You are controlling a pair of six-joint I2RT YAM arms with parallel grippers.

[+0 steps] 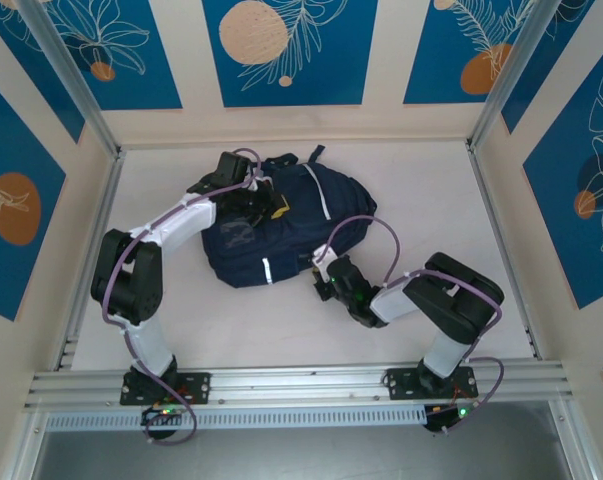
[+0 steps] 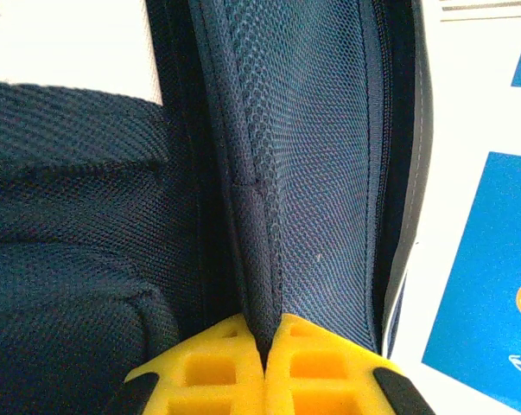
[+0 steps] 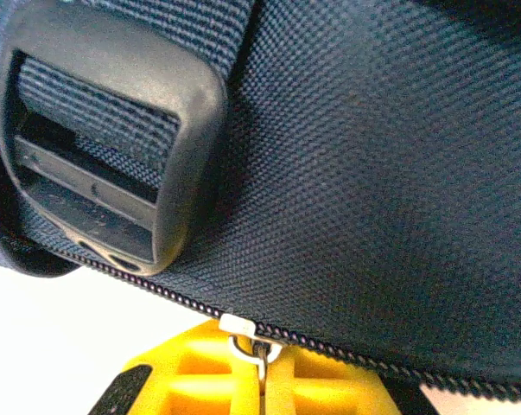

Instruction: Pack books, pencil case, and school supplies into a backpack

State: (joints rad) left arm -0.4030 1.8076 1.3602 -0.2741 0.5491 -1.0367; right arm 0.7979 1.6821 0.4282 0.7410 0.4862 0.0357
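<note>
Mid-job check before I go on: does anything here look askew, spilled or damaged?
Nothing stands out. The backpack lies on the table, visible fabric intact; the left gripper pinches a seam fold and the right gripper pinches the zipper pull.

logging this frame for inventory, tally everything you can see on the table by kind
navy backpack: 1
black strap buckle: 1
metal zipper pull: 1
robot arms: 2 (left arm, right arm)
yellow end effectors: 2 (left end effector, right end effector)
total: 7
</note>
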